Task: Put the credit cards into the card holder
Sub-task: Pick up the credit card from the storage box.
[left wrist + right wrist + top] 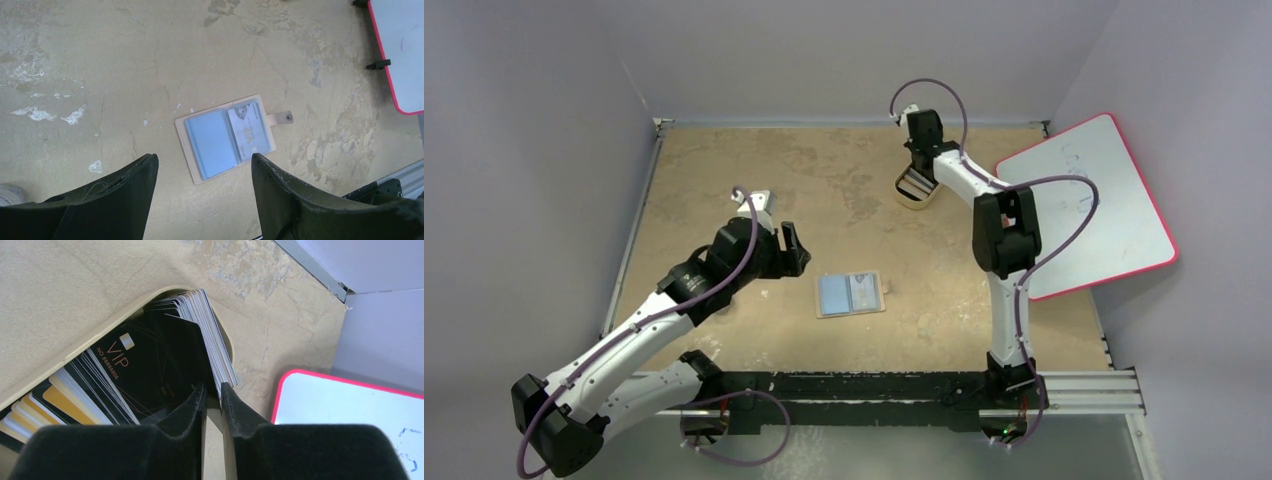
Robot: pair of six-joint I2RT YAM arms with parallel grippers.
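At the far side of the table (724,170), my right gripper (213,387) was down in the tray (50,365). Its jaws were nearly closed about the edge of the upright cards (212,340), and I could not tell whether they actually gripped one. Nearer me, the wallet (225,137) lay spread flat in mid-table, with an empty blue pocket (212,145) in its left panel, a pale VIP card (249,130) in its right, and its snap tab (285,117) sticking out to the right. My left gripper (205,165) hovered near its left side, wide open and holding nothing. The whiteboard (1089,205) lay at the table's right edge.
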